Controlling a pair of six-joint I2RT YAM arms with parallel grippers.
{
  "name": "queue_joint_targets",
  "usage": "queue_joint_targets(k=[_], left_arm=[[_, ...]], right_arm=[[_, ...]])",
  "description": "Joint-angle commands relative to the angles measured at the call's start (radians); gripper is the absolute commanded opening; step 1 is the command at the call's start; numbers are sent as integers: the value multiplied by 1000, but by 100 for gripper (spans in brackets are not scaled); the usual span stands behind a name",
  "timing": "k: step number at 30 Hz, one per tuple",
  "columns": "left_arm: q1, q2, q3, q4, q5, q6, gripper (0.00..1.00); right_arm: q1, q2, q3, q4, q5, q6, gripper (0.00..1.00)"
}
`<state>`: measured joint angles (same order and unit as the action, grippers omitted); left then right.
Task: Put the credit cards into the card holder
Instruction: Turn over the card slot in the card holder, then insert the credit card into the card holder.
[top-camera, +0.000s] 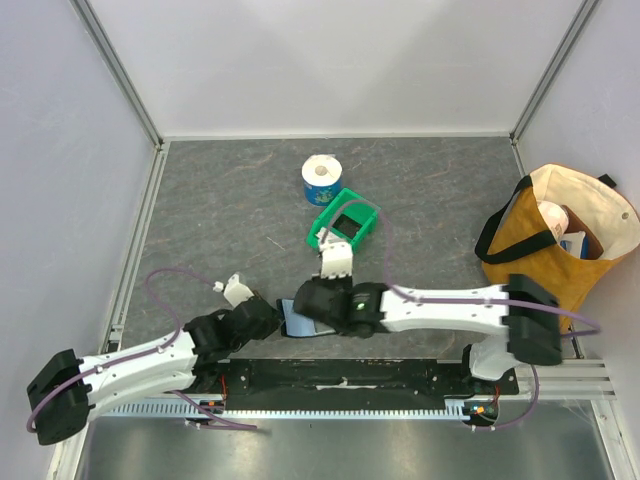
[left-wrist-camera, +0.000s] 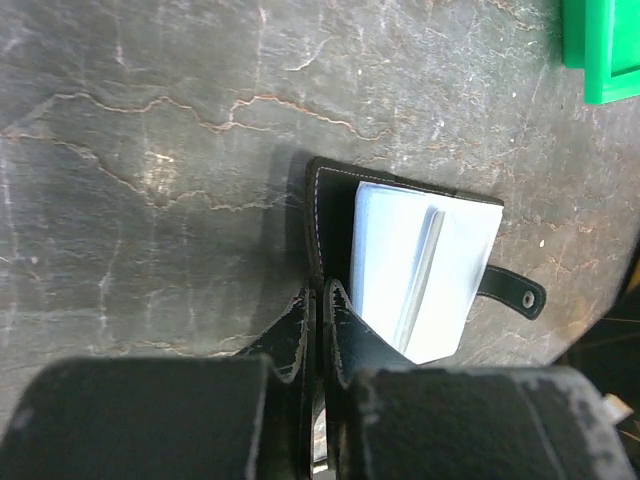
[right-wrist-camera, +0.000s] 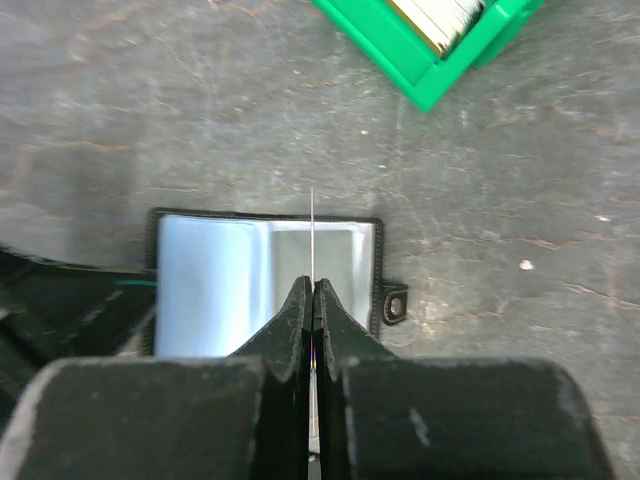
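Grey, veined tabletop (top-camera: 220, 220). Left gripper (left-wrist-camera: 320, 295): jaws pressed together, pinching the black near edge of the card holder (left-wrist-camera: 425, 260). Holder lies open and flat on the table at 6 o'clock from the green bin (right-wrist-camera: 385, 45), well apart from it, with the bluish pockets facing up. In the left wrist view its snap tab (left-wrist-camera: 520, 294) sticks out on the 3 o'clock side. Right gripper (right-wrist-camera: 312, 285): fingers closed tight on one credit card (right-wrist-camera: 312, 230), seen edge-on as a thin pale line. It juts out past the fingertips over the middle of the open holder. Cannot tell whether the card touches the pockets. Blue-and-white roll (top-camera: 322, 180) stands at 11 o'clock from the bin, just beside it. Tan tote bag (top-camera: 555, 235) with black handles stands at the table's 3 o'clock edge.
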<state>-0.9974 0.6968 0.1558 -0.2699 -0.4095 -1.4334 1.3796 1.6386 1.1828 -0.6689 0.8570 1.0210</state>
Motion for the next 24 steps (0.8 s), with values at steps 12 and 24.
queue_joint_targets(k=[12,24], left_arm=[[-1,256,80,47,-38,64,2],[-4,403,39,219,104,152,2]], right_arm=[[-272,-152,-420,784,-708,-107,0],[-401,-160,-656,1009,-854,-67,0]])
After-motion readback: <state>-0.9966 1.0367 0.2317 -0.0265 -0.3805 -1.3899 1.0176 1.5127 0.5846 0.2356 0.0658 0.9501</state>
